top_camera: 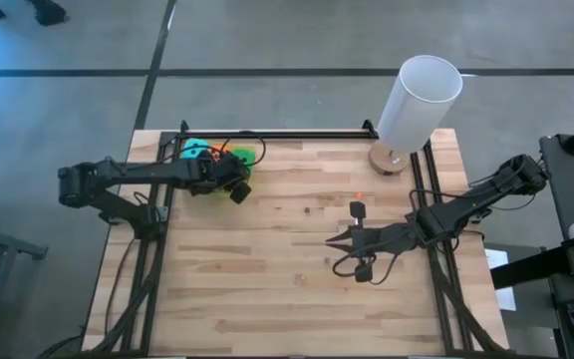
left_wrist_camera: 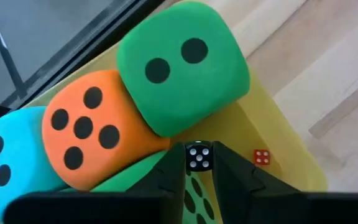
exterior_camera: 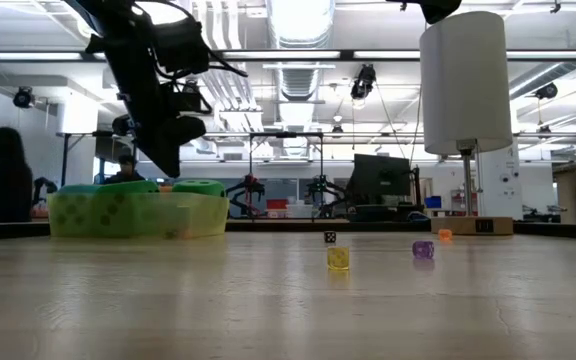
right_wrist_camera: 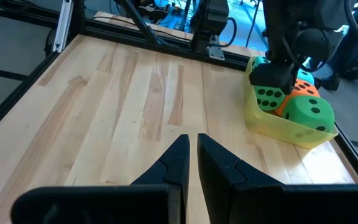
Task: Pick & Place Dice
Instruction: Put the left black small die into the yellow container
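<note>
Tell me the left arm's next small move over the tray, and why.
Probably open the fingers and let go. The left end effector pinches a tiny black die directly above the yellow tray, which already holds the big foam dice and a small red die. The right end effector waits over bare table.

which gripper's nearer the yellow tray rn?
Left. The left gripper hangs right over the yellow tray, pinching a small black die above the foam dice. The right gripper sits well away across the table, nearer its middle.
</note>
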